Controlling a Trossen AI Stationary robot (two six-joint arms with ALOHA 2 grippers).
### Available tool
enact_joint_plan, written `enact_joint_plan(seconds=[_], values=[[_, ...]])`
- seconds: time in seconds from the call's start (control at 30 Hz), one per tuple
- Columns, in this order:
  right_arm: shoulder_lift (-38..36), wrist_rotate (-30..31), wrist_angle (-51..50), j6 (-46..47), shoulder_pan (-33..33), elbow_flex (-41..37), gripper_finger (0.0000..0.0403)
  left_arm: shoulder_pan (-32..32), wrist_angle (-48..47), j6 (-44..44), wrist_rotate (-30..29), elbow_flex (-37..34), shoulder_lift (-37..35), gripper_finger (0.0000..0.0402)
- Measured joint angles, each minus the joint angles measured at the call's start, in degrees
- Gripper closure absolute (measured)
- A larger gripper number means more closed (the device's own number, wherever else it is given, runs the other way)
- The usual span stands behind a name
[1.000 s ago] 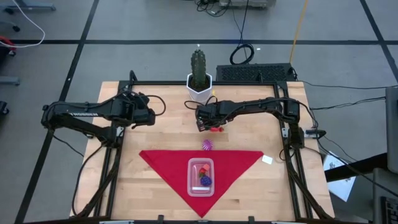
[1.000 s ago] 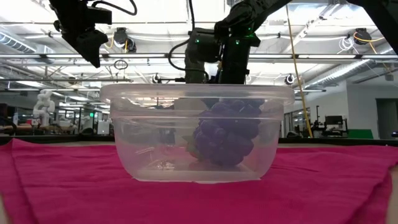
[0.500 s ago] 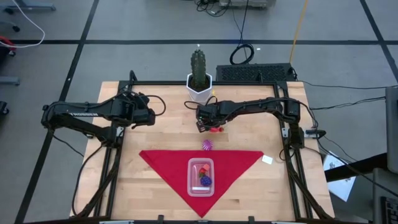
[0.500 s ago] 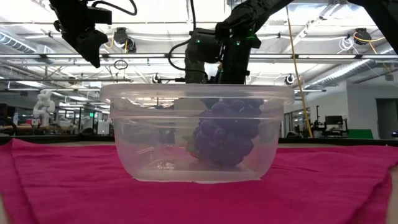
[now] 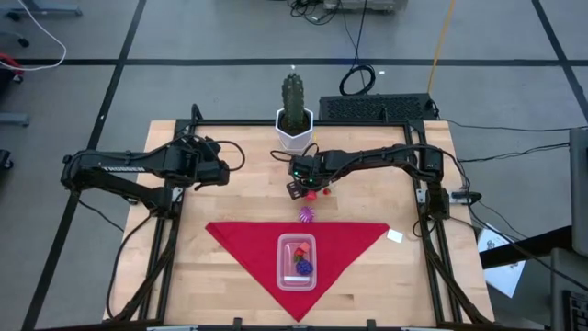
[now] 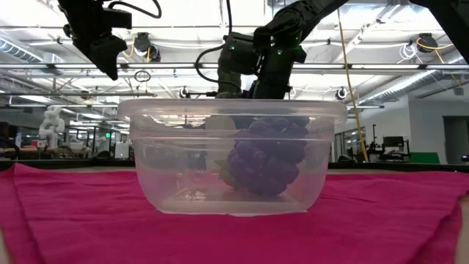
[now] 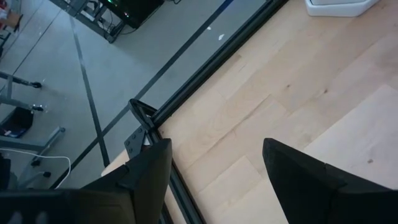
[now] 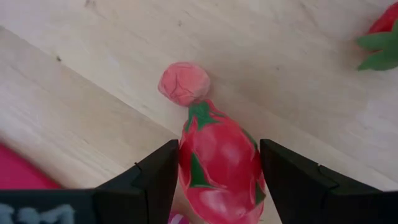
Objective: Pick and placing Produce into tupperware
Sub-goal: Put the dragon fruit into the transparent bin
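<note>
- The tub (image 5: 297, 260) sits near the worktop's front edge, mid-width, on the red cloth (image 5: 239, 241).
- Inside it lie a dark purple fruit (image 6: 265, 158) and a red piece (image 5: 298, 247).
- A purple-white striped piece (image 5: 307, 214) rests on bare wood just behind the cloth's back edge.
- My right gripper (image 8: 217, 177) hangs over the middle of the worktop, just behind that striped piece.
- Its fingers (image 8: 152, 180) are spread and straddle a red fruit with green flecks (image 8: 219, 163); I can't tell if the pads touch its sides.
- A small pink piece (image 8: 184, 83) touches that fruit's far tip, and another red piece with green leaves (image 8: 380, 38) lies apart from both.
- A cactus pot (image 5: 294, 129) stands at the back edge, mid-width.
- My left gripper (image 7: 217, 177) waits, fingers apart and empty, over the back-left part of the worktop.
</note>
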Motion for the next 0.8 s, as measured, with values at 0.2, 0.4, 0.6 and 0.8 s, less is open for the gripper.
enact_joint_plan(seconds=[0.2,0.4,0.6,0.8], values=[[0.02,0.04,0.0,-0.92,0.0,0.0,0.0193,0.01,-0.02,0.02,1.48,0.0,0.0,0.0144],[0.04,0.15,-0.01,-1.72,0.0,0.0,0.0193,0.01,-0.02,0.02,1.48,-0.01,0.0,0.0144],[0.04,0.19,-0.02,-2.78,0.0,0.0,0.0193,0.01,-0.02,0.02,1.48,-0.02,0.0,0.0144],[0.04,0.3,-0.09,-2.81,0.0,0.0,0.0193,-0.01,-0.02,0.04,1.45,-0.02,0.0,0.0144]])
